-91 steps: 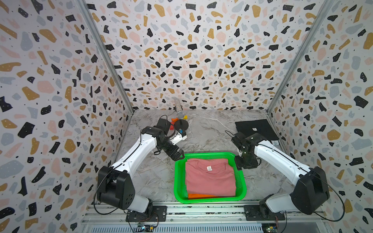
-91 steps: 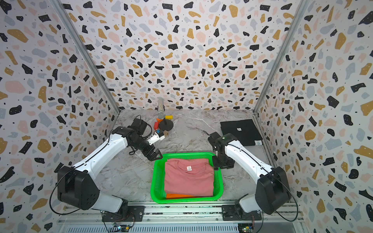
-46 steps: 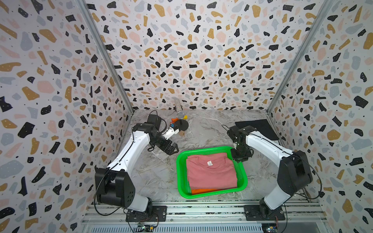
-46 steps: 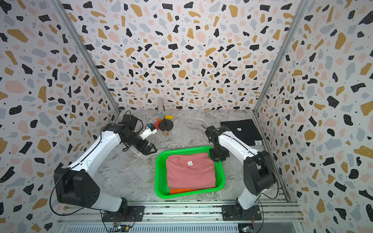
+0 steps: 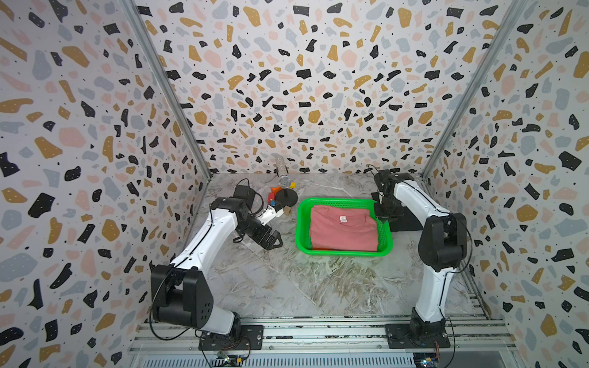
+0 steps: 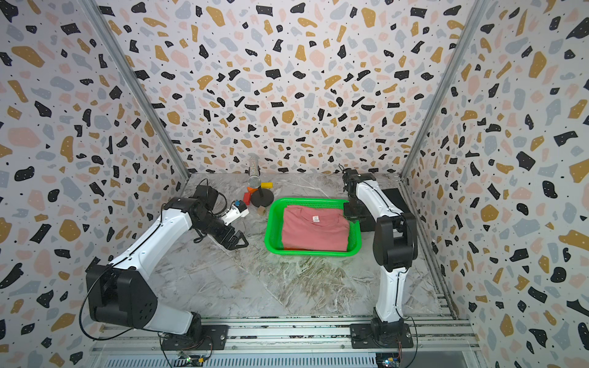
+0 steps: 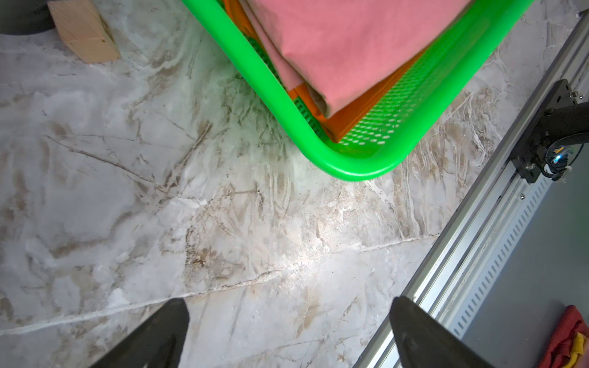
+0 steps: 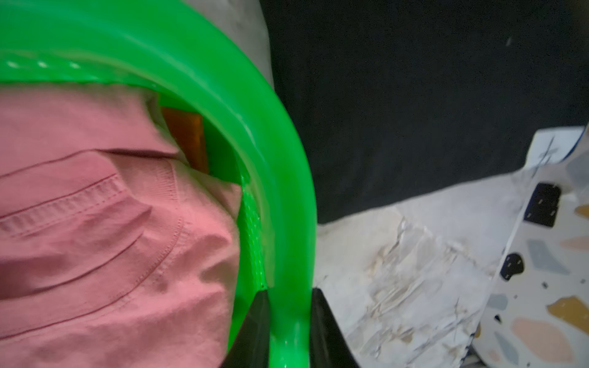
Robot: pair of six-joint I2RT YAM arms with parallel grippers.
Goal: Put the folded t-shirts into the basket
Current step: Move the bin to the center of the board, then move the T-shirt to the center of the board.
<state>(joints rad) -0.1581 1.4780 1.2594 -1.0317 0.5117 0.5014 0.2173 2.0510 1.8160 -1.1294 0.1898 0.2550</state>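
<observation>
Two in green basket [image 5: 342, 252]: pink shirt [image 5: 344, 229] atop orange shirt [image 7: 360, 111]; right gripper [image 8: 289, 302] clamped on rim; left gripper [image 7: 288, 307] gaped nearby over marble tabletop [image 5: 302, 283]; terrazzo walls [image 5: 302, 79] around.

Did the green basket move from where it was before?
Yes, the basket slid away from the front rail, back toward the microphone stand.

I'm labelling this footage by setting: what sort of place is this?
Probably a robot test cell, not a home: a left arm and a right arm bolted to an aluminium rail, with terrazzo-print panels boxing in a marble-look table.
</observation>
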